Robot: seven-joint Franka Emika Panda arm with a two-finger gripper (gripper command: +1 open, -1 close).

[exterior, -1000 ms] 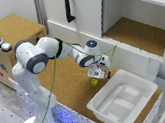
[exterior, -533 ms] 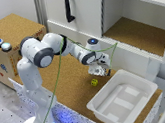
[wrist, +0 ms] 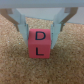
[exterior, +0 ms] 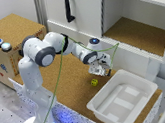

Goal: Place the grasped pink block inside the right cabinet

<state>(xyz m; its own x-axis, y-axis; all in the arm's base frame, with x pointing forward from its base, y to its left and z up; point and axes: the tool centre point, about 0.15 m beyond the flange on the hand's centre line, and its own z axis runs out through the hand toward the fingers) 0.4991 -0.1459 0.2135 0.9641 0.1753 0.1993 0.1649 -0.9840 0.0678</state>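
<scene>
In the wrist view my gripper (wrist: pixel 41 35) is shut on the pink block (wrist: pixel 40 43), a reddish-pink cube with the black letters D and L on its face, held just above the cork surface. In the exterior view my gripper (exterior: pixel 100 70) hangs over the cork counter near the white tray's far corner; the block is too small to make out there. The right cabinet (exterior: pixel 138 33), white-walled with a cork-brown floor, stands open above and toward the exterior view's right of my gripper.
A small yellow cube (exterior: pixel 94 82) lies on the cork just below my gripper. The white tray (exterior: pixel 102 106) sits at the front right. The white cabinet door with a black handle (exterior: pixel 69 7) is at the back. A cork-topped box (exterior: pixel 14 28) with buttons stands at the left.
My arm has moved only a little, keeping the gripper over the counter near the tray and cabinet.
</scene>
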